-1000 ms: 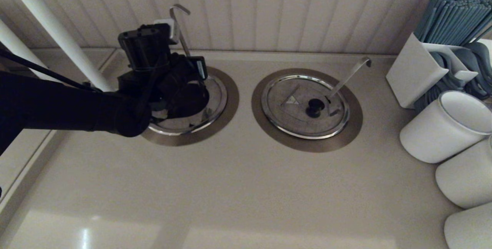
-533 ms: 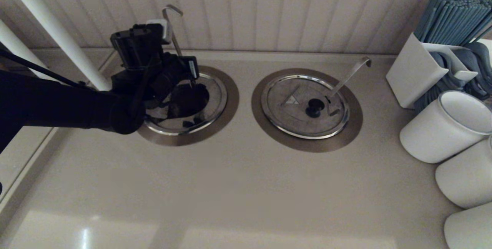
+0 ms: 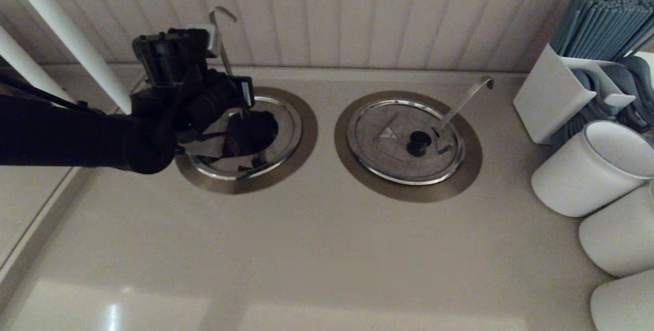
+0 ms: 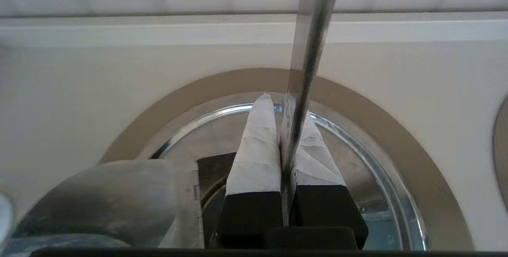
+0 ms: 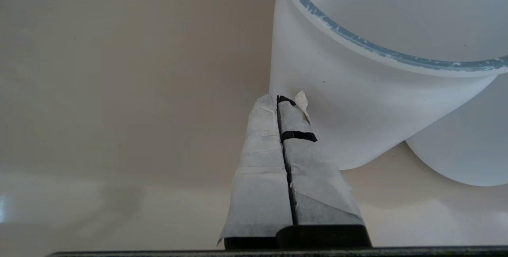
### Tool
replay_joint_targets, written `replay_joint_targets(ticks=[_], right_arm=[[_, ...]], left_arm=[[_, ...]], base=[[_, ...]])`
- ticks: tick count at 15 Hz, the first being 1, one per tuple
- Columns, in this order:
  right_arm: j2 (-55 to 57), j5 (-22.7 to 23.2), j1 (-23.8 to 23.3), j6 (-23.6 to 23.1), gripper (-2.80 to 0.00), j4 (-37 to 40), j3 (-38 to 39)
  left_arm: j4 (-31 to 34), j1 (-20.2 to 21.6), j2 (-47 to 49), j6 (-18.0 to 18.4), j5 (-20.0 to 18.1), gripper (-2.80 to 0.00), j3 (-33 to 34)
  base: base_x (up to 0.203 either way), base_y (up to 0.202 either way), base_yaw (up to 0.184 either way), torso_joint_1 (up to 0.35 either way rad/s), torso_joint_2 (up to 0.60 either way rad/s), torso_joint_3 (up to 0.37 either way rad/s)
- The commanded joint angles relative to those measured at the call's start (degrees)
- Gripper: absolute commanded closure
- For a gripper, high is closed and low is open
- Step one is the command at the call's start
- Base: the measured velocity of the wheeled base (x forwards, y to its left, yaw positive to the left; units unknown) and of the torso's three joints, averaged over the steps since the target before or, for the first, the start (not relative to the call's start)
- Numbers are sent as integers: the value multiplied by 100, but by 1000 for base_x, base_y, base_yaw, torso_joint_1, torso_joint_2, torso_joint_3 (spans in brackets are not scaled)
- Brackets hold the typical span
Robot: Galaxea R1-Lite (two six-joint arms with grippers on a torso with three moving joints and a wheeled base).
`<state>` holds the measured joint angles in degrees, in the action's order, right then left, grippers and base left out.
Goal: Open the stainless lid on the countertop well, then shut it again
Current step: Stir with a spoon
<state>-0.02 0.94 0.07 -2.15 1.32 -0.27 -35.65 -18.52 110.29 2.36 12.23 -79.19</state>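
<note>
The countertop well (image 3: 302, 139) lies at the back left, its bronze-grey ring (image 4: 416, 150) around a shiny rim. My left gripper (image 3: 240, 111) hangs over it, shut (image 4: 278, 96) on the thin upright ladle handle (image 4: 313, 31), whose hook (image 3: 218, 34) rises behind the wrist. The stainless lid (image 3: 207, 144) is partly hidden under my arm. One grey half (image 4: 99, 201) shows beside a dark opening (image 3: 253, 134). My right gripper (image 5: 278, 98) is shut and empty, low over the counter beside a white tub (image 5: 357, 102), outside the head view.
A twin lid (image 3: 393, 142) with a black knob and slanting ladle handle (image 3: 465, 98) sits to the right. White tubs (image 3: 592, 167) and a cutlery holder (image 3: 552, 91) crowd the right edge. A white pipe (image 3: 66, 40) and panelled wall stand behind my left arm.
My left arm has drawn to the left, and the upright ladle handle has gone left with it. More of the well's rim and dark opening shows now.
</note>
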Motion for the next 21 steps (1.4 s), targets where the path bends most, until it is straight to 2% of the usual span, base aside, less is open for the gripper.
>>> replay_joint_targets(ticks=[1, 6, 8, 12, 14, 18, 21], right_arm=[[2, 3, 1, -5, 0, 0, 0], [2, 3, 1, -5, 0, 0, 0], [2, 3, 1, -5, 0, 0, 0], [2, 3, 1, -5, 0, 0, 0], [2, 3, 1, -5, 0, 0, 0], [2, 3, 1, -5, 0, 9, 0], [2, 3, 1, -5, 0, 0, 0]], left_arm=[[131, 16, -94, 27, 14, 0, 17], [611, 85, -230, 71, -52, 0, 77], [879, 35, -256, 50, -232, 0, 123], [873, -188, -205, -20, -238, 0, 191], [859, -400, -136, -205, -235, 0, 213], [219, -355, 43, -185, -161, 0, 158], [243, -208, -21, -175, -147, 0, 38]], base=[[0, 0, 0, 0, 0, 0], [0, 0, 0, 0, 0, 0], [0, 0, 0, 0, 0, 0], [0, 0, 0, 0, 0, 0], [0, 0, 0, 0, 0, 0], [0, 0, 0, 0, 0, 0], [0, 0, 0, 0, 0, 0]])
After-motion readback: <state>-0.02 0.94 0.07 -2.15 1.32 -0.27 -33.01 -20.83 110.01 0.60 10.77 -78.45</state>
